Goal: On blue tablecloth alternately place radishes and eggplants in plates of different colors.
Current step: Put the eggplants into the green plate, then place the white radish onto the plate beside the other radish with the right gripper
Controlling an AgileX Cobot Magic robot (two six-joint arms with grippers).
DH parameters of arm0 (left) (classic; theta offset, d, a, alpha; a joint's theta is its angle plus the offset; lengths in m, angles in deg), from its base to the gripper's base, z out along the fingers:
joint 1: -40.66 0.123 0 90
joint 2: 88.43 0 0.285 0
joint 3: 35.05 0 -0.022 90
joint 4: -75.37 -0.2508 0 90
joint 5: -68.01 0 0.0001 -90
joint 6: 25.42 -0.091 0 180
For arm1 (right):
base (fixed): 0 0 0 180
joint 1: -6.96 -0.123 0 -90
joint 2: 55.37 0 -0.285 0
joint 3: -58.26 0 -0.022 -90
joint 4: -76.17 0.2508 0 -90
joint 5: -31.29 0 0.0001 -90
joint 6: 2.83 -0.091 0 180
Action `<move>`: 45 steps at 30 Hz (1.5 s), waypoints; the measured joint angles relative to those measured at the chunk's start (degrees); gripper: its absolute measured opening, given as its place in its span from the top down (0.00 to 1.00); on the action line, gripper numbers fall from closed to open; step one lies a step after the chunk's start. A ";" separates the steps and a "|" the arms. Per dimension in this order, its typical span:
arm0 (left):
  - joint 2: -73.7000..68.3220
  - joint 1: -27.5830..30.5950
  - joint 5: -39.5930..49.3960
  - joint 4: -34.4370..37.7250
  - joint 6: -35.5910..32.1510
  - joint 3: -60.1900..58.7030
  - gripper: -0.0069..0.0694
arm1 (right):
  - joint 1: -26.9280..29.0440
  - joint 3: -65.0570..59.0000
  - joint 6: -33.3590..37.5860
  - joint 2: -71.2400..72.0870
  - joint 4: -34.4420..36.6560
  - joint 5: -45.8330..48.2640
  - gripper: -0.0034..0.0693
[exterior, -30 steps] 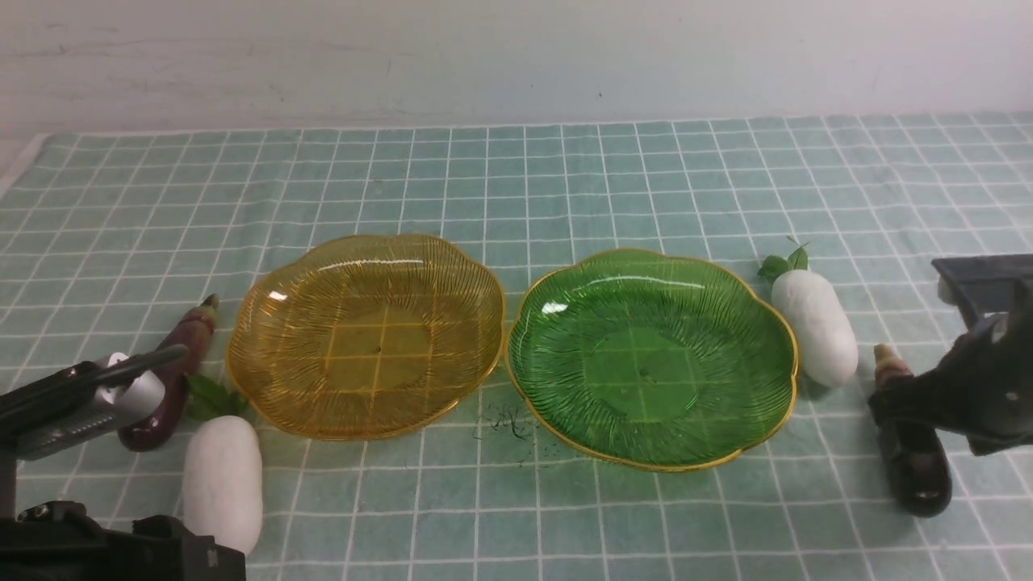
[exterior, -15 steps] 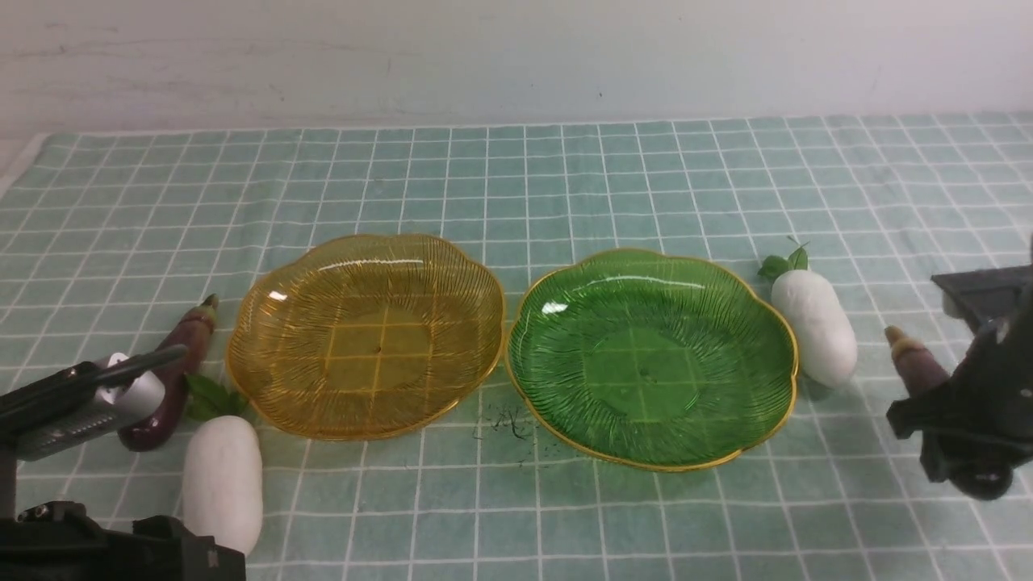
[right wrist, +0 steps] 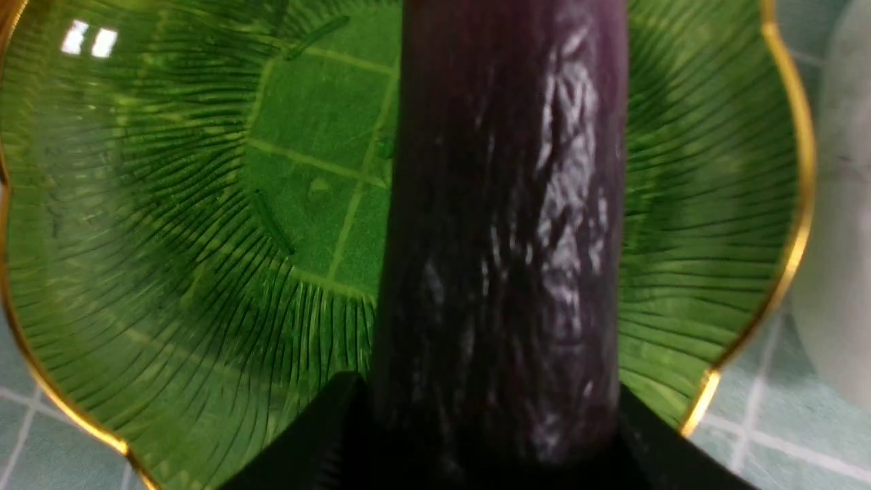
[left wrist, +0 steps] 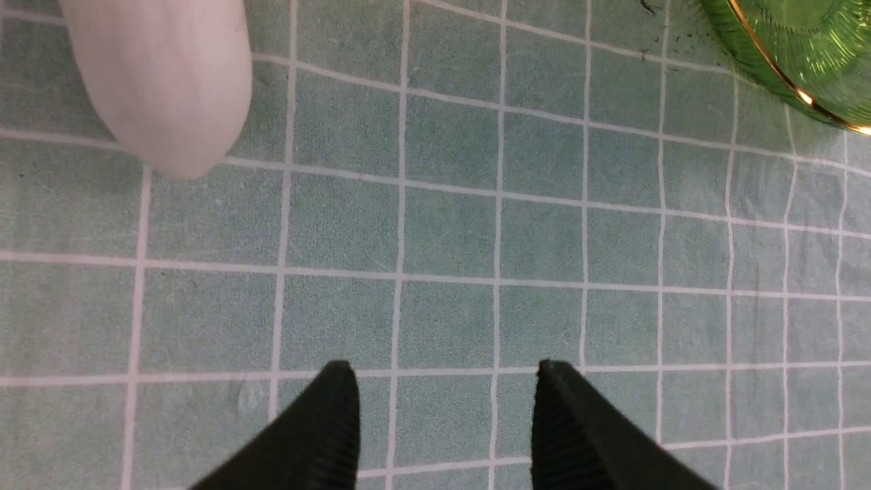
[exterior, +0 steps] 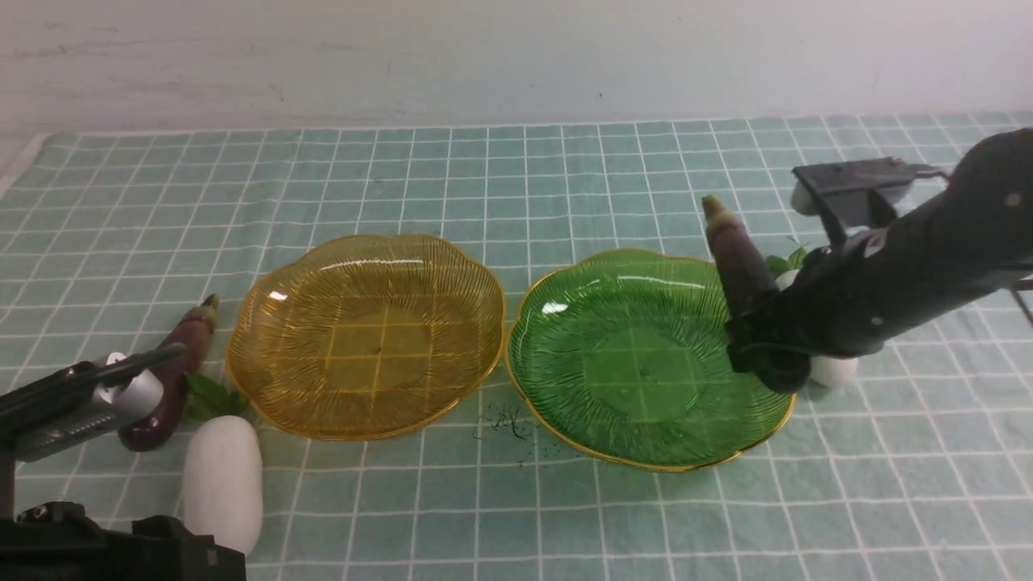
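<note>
My right gripper [exterior: 767,355] is shut on a dark purple eggplant [exterior: 734,266] and holds it stem-up over the right side of the green plate [exterior: 613,323]; the eggplant [right wrist: 503,238] fills the right wrist view above the green plate [right wrist: 170,238]. The amber plate [exterior: 323,282] is empty. A second eggplant [exterior: 173,379] and a white radish [exterior: 222,480] lie left of the amber plate. Another radish [exterior: 835,371] lies right of the green plate, mostly hidden by my arm. My left gripper [left wrist: 446,408] is open and empty over the blue tablecloth [exterior: 516,177], near the radish [left wrist: 160,82].
Small dark specks [exterior: 508,424] lie on the cloth between the plates at the front. A pale wall [exterior: 516,56] runs behind the cloth's far edge. The green plate's rim [left wrist: 803,95] shows in the left wrist view.
My right gripper has lifted the eggplant off the cloth at the far right and carried it left and up, over the green plate's right side. The left arm has not moved.
</note>
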 joint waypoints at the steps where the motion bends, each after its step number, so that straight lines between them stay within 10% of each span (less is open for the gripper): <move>1: 0.00 0.00 0.00 0.00 0.04 0.00 0.49 | -0.51 0.30 0.12 -1.58 0.14 -0.52 0.46; 13: 0.00 0.00 0.05 0.00 0.06 0.00 0.49 | -1.42 5.62 -1.27 -8.52 -4.90 2.01 0.01; 26: 0.00 0.00 0.36 0.00 0.06 0.00 0.49 | 0.70 20.68 -19.22 -9.00 -28.74 13.61 0.05; 45: 0.00 0.00 1.57 0.00 0.06 0.00 0.49 | 8.10 21.03 -22.16 -22.11 -19.81 0.49 0.11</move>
